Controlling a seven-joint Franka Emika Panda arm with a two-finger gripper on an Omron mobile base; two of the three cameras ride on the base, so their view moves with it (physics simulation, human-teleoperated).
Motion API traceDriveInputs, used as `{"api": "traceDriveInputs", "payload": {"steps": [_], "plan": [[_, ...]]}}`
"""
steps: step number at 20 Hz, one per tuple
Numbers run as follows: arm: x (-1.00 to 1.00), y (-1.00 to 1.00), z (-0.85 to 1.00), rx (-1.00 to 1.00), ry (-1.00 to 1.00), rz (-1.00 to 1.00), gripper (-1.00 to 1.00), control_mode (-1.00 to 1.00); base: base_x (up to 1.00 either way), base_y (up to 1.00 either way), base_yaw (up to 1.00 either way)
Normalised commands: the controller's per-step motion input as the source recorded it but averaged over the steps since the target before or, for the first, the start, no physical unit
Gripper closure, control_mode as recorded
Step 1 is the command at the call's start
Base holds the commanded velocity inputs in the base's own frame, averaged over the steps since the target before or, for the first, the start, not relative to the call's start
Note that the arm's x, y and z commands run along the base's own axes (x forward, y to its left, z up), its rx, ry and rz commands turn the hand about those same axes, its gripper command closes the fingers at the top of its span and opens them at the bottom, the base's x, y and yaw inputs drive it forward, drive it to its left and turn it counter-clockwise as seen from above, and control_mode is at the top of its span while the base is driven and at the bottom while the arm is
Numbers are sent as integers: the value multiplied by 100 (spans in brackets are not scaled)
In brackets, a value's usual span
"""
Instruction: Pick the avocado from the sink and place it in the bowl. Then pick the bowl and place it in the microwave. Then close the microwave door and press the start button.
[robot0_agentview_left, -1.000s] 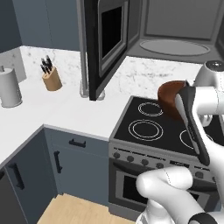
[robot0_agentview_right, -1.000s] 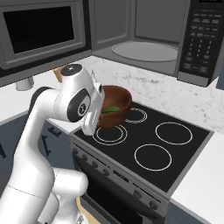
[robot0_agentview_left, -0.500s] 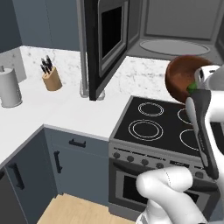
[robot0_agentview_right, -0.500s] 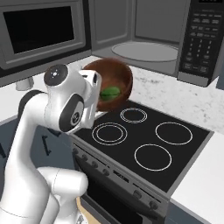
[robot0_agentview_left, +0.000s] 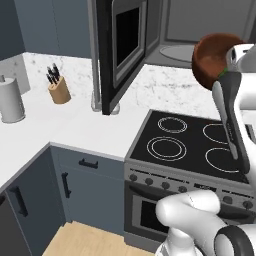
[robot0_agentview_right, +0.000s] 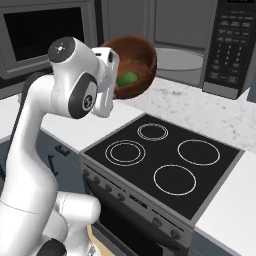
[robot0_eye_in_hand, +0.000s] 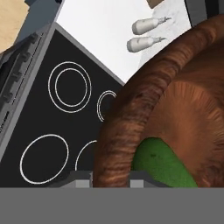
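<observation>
My gripper (robot0_agentview_right: 114, 75) is shut on the rim of the reddish-brown bowl (robot0_agentview_right: 136, 62), holding it tilted high above the cooktop's back edge. The dark-green avocado (robot0_agentview_right: 128, 78) lies inside the bowl. In the hand view the bowl (robot0_eye_in_hand: 175, 105) looms close, the avocado (robot0_eye_in_hand: 161, 164) low in it, and the gripper (robot0_eye_in_hand: 111, 179) clamps the rim. The bowl (robot0_agentview_left: 212, 60) hangs just in front of the microwave (robot0_agentview_left: 200, 30), level with its open grey cavity. The microwave door (robot0_agentview_left: 120, 50) stands swung wide open to the left. The microwave's button panel (robot0_agentview_right: 232, 45) is at the right.
A black four-ring cooktop (robot0_agentview_right: 165, 160) lies below the bowl. On the white counter to the left stand a knife block (robot0_agentview_left: 59, 90) and a grey canister (robot0_agentview_left: 10, 100). Two pale bottles (robot0_eye_in_hand: 146, 35) sit on the counter beyond the stove.
The arm has lifted the bowl with the avocado from just above the cooktop up to the level of the microwave opening. The grip has not changed.
</observation>
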Motion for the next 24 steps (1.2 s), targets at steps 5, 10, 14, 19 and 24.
{"api": "traceDriveInputs", "payload": {"steps": [5,10,14,19,24], "plan": [[80,-10,34,0,1,-1,100,-100,0,0,0],[100,-21,9,0,2,0,100,-100,0,0,0],[92,-34,5,0,-1,0,100,-100,0,0,0],[86,-33,1,1,-1,0,100,-100,0,0,0],[65,-35,0,2,1,0,100,-100,0,0,0]]}}
